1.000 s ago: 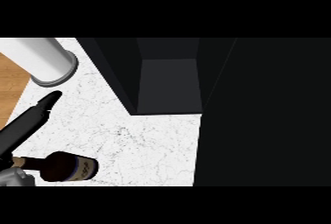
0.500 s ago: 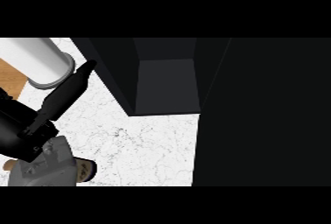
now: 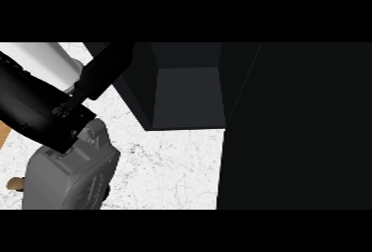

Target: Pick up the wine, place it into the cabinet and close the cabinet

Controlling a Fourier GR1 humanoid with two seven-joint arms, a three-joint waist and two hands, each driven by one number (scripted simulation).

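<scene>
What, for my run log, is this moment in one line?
left hand: open, finger toward cabinet | cabinet: open | wine: not held, mostly under left forearm | right hand: not in view

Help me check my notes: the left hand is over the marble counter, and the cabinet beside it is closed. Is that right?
Not quite. The cabinet is open, not closed: the head view shows its dark inside. The left hand is indeed over the marble counter.

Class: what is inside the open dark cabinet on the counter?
Only bare dark grey walls show inside the open dark cabinet; no bottle is visible there. The large black panel at its right covers whatever lies behind it.
</scene>
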